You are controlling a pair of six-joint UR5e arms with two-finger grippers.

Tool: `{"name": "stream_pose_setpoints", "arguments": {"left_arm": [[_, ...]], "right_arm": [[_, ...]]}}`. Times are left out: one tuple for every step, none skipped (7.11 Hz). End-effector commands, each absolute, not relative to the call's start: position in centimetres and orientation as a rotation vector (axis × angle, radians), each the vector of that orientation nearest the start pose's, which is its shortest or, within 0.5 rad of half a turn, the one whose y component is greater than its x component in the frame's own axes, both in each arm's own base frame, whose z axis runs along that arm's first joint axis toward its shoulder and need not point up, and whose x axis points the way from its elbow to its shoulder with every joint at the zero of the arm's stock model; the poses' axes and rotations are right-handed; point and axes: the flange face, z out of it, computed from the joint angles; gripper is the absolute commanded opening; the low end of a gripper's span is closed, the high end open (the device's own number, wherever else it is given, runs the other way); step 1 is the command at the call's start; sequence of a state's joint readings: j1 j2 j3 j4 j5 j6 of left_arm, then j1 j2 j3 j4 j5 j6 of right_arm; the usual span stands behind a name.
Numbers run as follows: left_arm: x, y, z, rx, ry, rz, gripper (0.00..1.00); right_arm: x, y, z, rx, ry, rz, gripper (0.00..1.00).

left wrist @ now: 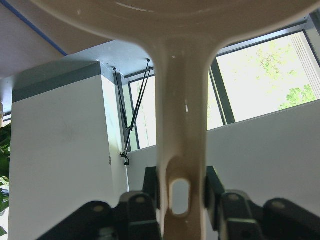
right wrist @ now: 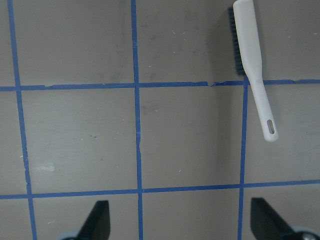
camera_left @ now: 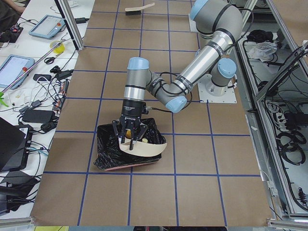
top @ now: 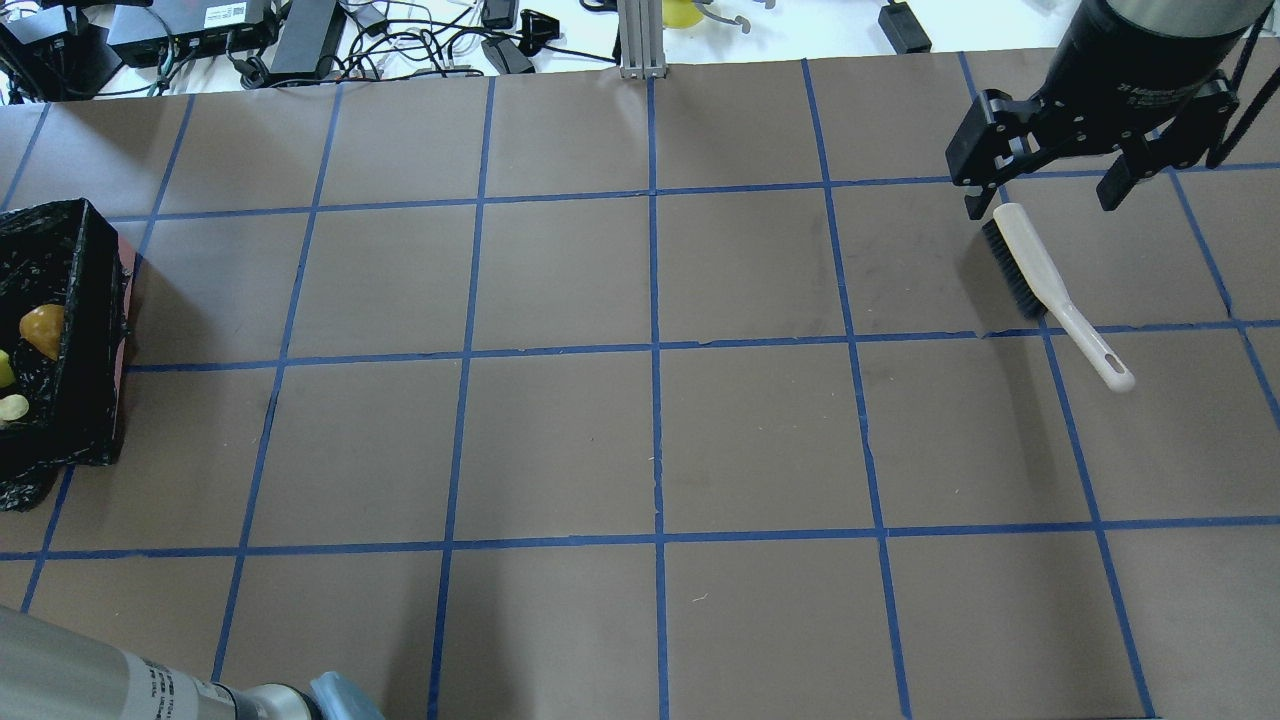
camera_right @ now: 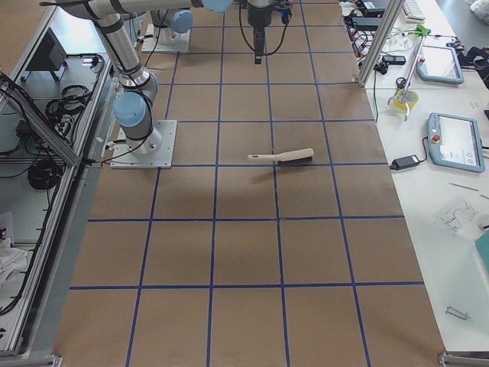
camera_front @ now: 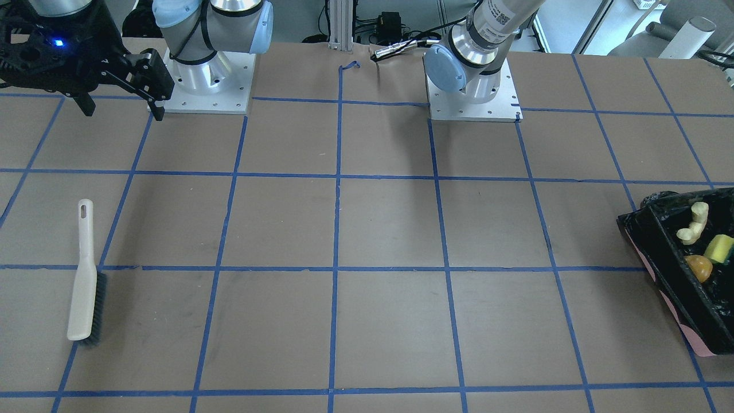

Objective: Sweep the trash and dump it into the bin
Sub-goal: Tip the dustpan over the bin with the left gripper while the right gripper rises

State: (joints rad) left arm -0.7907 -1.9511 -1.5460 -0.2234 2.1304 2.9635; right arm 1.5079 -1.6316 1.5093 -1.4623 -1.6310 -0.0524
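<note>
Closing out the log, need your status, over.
Left gripper shut on dustpan, at bin. Right gripper open, empty, raised. All three trash pieces in bin. Brush loose on table.

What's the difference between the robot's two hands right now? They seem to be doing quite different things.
The left hand is shut on the handle of the beige dustpan; the right hand is open and holds nothing. The left hand hangs over the black-lined bin; the right hand hangs above the table, clear of the brush lying there. Both are black and two-fingered.
</note>
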Motion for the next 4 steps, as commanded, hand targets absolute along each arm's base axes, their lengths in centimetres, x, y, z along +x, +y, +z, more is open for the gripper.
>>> {"name": "stream_pose_setpoints", "arguments": {"left_arm": [[37.9,-51.8,49.3,1.701,1.267,0.956,0.0],[36.4,-52.3,50.0,1.757,1.26,0.95,0.0],[34.7,-52.8,50.3,1.825,1.292,0.916,0.0],[32.6,-53.4,50.2,1.871,1.387,0.849,0.0]], "right_arm": [[9.8,-47.0,53.8,0.016,3.202,-0.021,1.0],[9.8,-47.0,53.8,0.011,3.202,-0.019,1.0],[9.9,-47.0,53.8,0.008,3.202,-0.021,1.0],[9.9,-47.0,53.8,0.006,3.202,-0.021,1.0]]}}
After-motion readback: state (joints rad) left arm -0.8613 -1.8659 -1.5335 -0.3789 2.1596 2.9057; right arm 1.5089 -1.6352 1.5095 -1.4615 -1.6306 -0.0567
